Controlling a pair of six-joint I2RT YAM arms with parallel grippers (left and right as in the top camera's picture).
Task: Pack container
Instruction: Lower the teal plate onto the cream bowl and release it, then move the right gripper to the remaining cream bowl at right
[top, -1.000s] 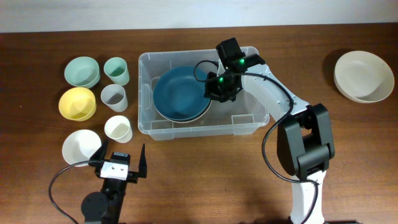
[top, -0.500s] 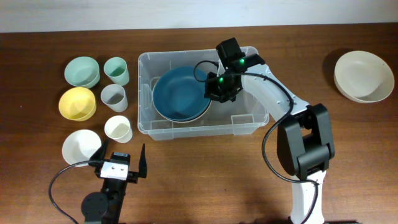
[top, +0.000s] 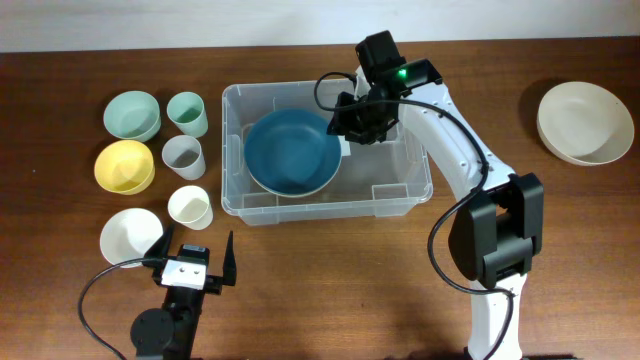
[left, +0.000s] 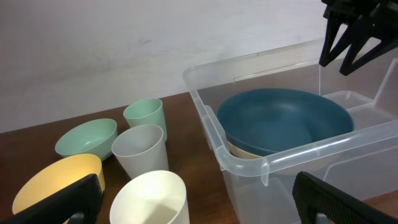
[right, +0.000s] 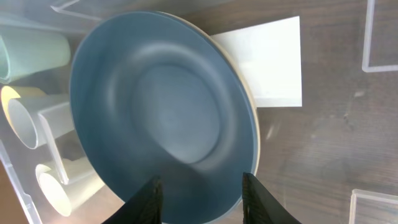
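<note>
Just round bowl (top: 292, 150), clear container (top: 228, 150)

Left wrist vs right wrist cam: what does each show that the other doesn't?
Left wrist only: the mint bowl on the table outside the container, and the right gripper seen from the side, open above the container. Both: the white label on the container's base, partly covered by the bowls, and the blue bowl nested in a cream bowl inside the container.
</note>
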